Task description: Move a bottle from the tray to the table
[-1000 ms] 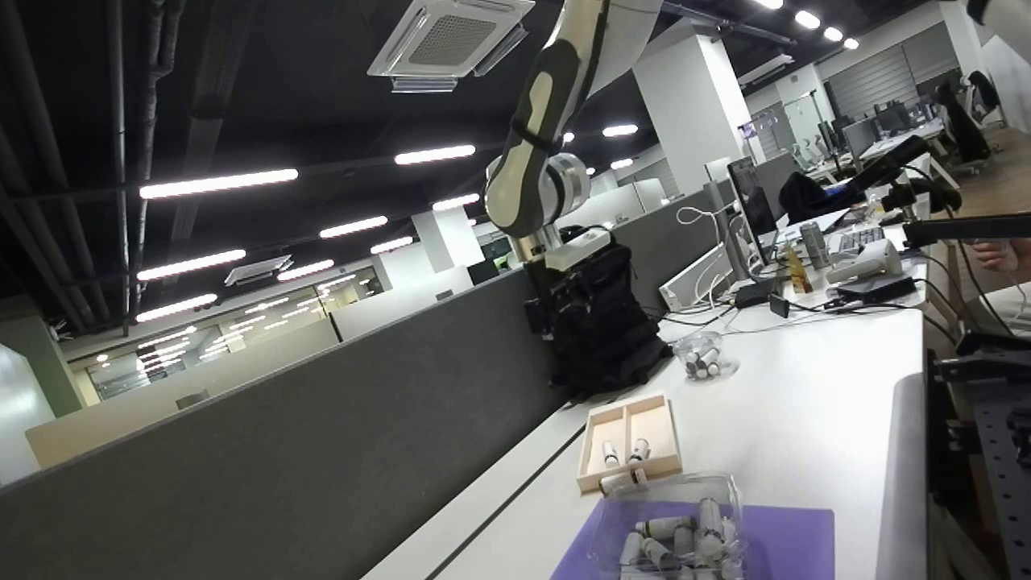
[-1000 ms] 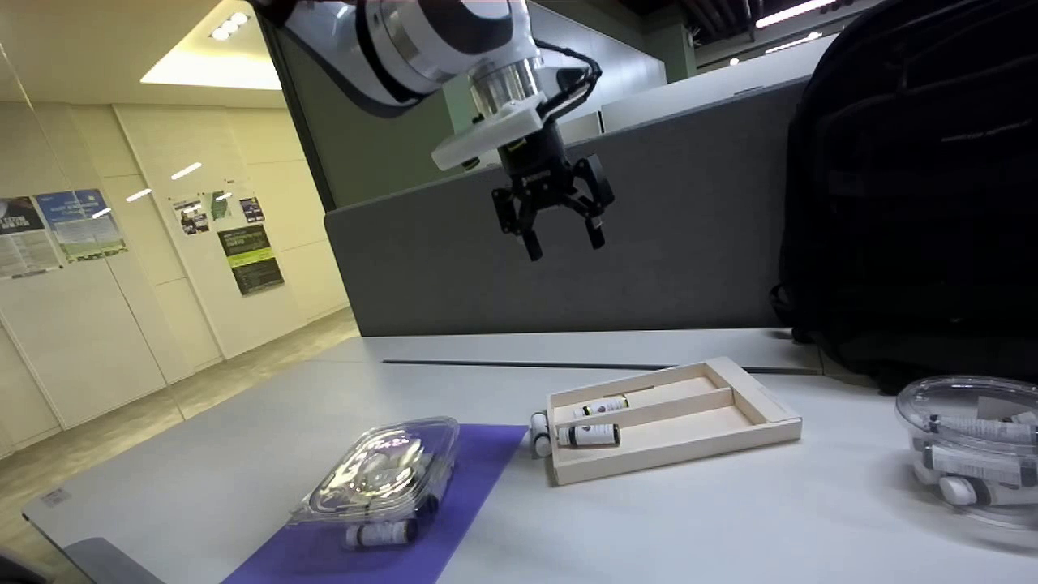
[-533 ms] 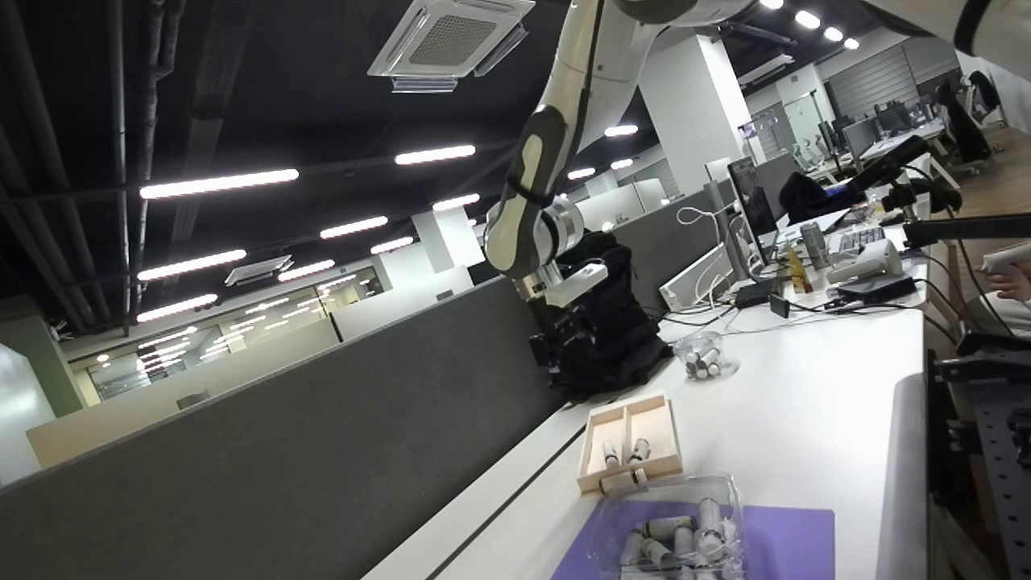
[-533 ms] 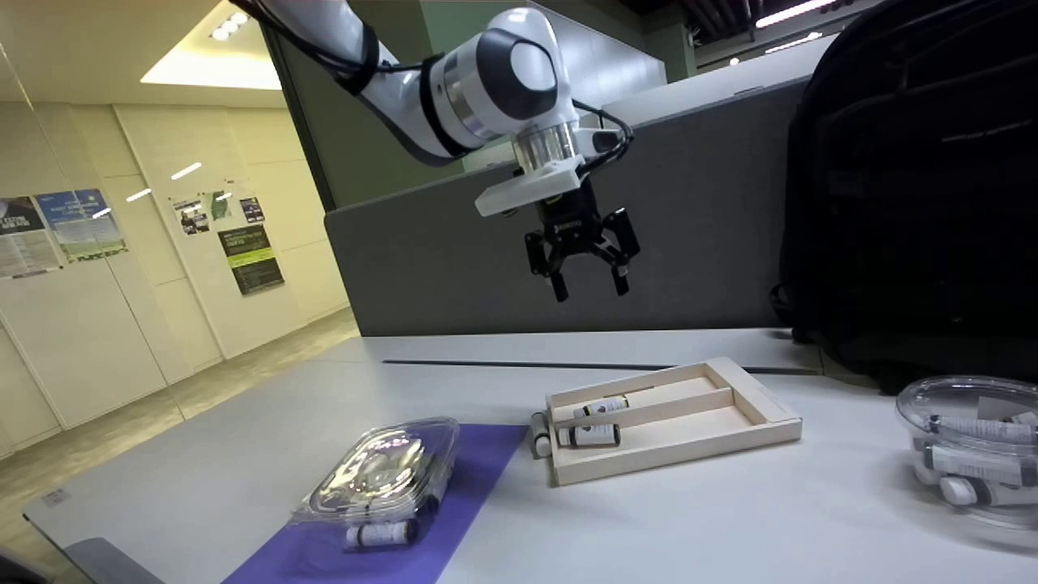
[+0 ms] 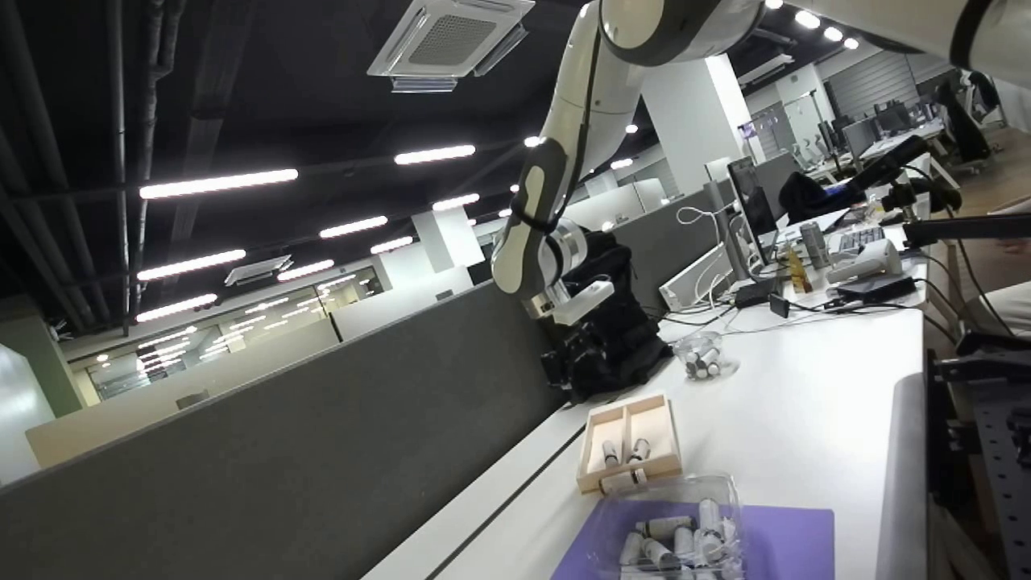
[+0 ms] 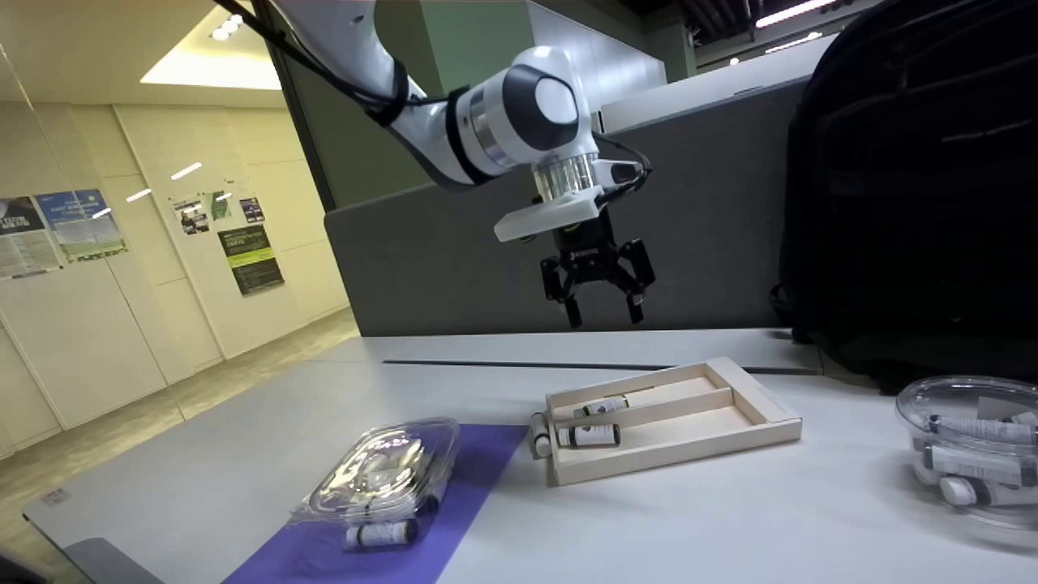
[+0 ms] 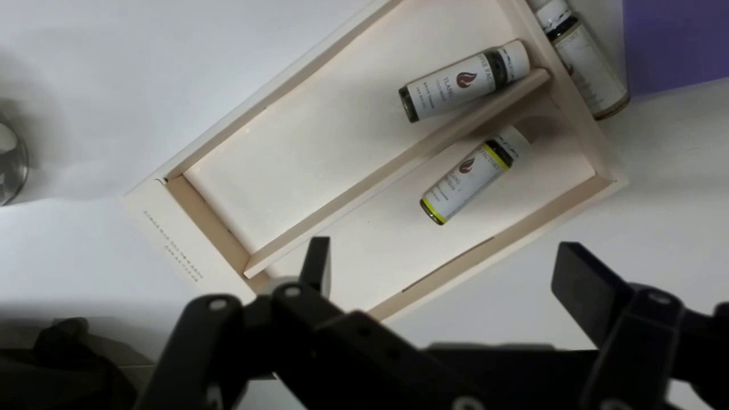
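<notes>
Two cylindrical bottles point(image 7: 454, 83) lie in a divided wooden tray point(image 7: 296, 171).

Bottles point(image 5: 665, 528) in tray point(image 6: 381, 472), on mat point(image 5: 789, 540)

In the wrist view, lettering point(image 7: 173, 246) on the wooden box point(image 7: 336, 125) is too small to be read and one corner is hidden behind the gripper point(image 7: 451, 274), while in an exterior view some bottles point(image 5: 641, 575) in the clear tray point(image 5: 676, 486) are cut off by the bottom edge.

The white arm point(image 6: 430, 134) has black bands point(image 6: 462, 134), cables point(image 6: 328, 77) and a 2-fingered black pincer point(image 6: 604, 311).
</notes>
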Robot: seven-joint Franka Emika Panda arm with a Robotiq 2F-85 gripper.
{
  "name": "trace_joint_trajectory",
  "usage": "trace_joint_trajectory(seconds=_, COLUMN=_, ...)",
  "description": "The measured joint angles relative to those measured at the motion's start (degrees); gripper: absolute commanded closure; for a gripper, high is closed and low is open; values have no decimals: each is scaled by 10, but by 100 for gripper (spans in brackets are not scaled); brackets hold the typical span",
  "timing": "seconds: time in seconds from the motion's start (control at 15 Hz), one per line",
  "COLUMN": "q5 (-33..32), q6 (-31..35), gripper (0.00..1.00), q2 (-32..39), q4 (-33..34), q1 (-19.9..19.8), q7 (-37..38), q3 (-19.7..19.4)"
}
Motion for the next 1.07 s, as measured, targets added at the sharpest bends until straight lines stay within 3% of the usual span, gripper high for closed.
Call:
trace_joint_trajectory(seconds=0.4, q5=0, q6=5, gripper=0, q2=0, q4=-1, q1=0, q7=-1, q3=0)
trace_joint_trajectory(seconds=1.07, q5=43, q6=113, gripper=0, q2=25, q4=-57, q1=0, q7=-7, q3=16)
